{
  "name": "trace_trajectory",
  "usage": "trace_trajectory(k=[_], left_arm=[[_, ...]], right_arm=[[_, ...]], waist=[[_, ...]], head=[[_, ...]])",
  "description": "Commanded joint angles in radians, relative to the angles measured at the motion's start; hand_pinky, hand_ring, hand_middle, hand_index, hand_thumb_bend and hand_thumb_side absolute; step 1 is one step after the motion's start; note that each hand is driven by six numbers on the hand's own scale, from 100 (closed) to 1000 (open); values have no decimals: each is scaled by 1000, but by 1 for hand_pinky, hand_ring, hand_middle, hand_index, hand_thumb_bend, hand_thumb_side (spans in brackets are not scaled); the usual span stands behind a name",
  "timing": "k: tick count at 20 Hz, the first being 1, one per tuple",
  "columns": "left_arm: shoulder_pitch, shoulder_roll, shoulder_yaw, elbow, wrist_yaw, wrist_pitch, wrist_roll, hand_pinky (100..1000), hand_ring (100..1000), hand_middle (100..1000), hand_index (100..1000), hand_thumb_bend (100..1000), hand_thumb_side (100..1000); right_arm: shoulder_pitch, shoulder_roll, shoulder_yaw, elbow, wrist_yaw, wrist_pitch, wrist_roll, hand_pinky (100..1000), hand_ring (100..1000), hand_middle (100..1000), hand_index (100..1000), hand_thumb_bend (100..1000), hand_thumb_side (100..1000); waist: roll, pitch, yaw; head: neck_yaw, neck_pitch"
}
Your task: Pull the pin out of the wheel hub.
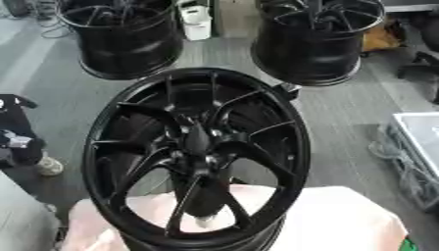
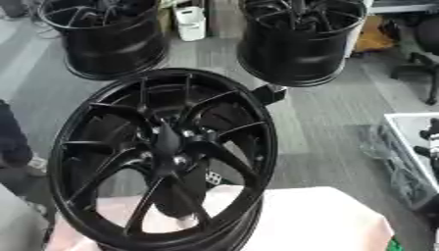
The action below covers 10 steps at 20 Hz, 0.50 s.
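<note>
Black wheel point(image 1: 195, 157) lying face up, near centre, on pink pad point(image 1: 343, 220). Hub point(image 1: 199, 142) mid-wheel; pin not distinguishable. No robot hands visible, finger state unknown. Best: reach hub squarely between spokes, pull straight out.

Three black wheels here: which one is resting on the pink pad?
The near wheel, facing the camera at centre. Its lower rim sits on the pink pad; the left far wheel and right far wheel are held up above the grey floor behind it.
</note>
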State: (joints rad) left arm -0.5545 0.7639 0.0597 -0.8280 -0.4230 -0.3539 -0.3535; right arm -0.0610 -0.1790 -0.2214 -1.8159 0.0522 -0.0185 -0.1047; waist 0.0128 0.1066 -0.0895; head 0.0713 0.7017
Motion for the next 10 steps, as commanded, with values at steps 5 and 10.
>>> trace_trajectory(k=[5,10], left_arm=[[271,-88,136,-547,520,91,64,533,614,742,805,806,582],[458,-330,222,-866,640,258,95,532,604,717,791,792,597]], right_arm=[[-9,-3,-8,-20,-5,-3,-2,722,814,835,961,100,696],[-9,6,-8,-20,-9,-5,-2,722,814,835,961,100,699]], waist=[[-8,-3,24],[-21,1,46]], head=[[-4,-6],[9,-9]])
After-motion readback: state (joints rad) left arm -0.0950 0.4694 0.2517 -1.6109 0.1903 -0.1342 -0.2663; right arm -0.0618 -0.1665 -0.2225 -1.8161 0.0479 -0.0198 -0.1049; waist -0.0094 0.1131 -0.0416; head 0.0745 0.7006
